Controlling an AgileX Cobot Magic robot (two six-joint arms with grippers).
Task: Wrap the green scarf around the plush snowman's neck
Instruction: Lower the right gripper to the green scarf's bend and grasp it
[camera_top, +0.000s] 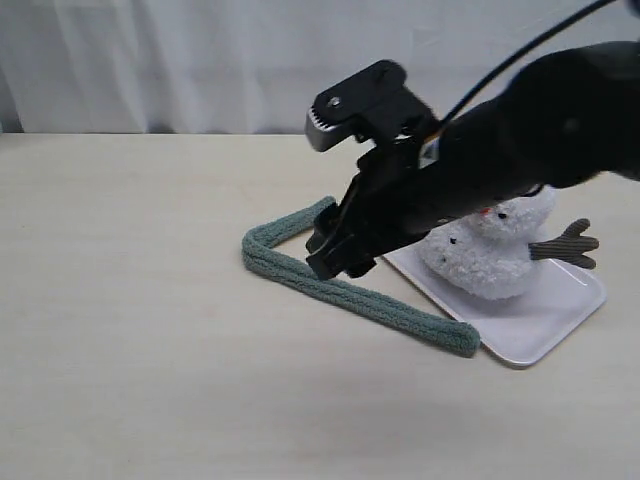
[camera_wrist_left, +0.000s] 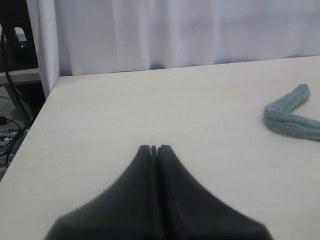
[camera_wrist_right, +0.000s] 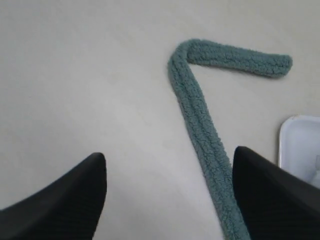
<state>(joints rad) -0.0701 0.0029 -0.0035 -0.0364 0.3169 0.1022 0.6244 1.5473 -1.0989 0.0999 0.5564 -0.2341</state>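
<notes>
A: Where was the green scarf (camera_top: 340, 290)?
B: Flat on the worktop (camera_top: 150, 300), bent into a V. The bend pointed left. The long leg ran near and right and ended right by the near-left edge of the white tray (camera_top: 545, 325); I couldn't tell if it touched. The short leg ran far and right and went behind the arm.

A: And the plush snowman (camera_top: 490, 255)?
B: On the tray, to the right of the scarf. Its upper part was partly hidden by the black arm. One brown twig arm (camera_top: 568, 243) stuck out to the right. The scarf was not on its neck.

A: What was the right gripper (camera_top: 335, 262) doing?
B: Its jaws were wide apart and held nothing. It was well above the middle of the scarf, tilted down and left. In the right wrist view the scarf's long leg ran between the two fingers, closer to one of them. It wasn't touching the fabric.

A: And the left gripper (camera_wrist_left: 154, 148)?
B: Its jaws were pressed together with nothing between them. It hung above bare worktop, well apart from the scarf's bend. It didn't show in the exterior view.

A: Anything in the background?
B: A white curtain (camera_top: 200, 60) along the far edge of the worktop.
</notes>
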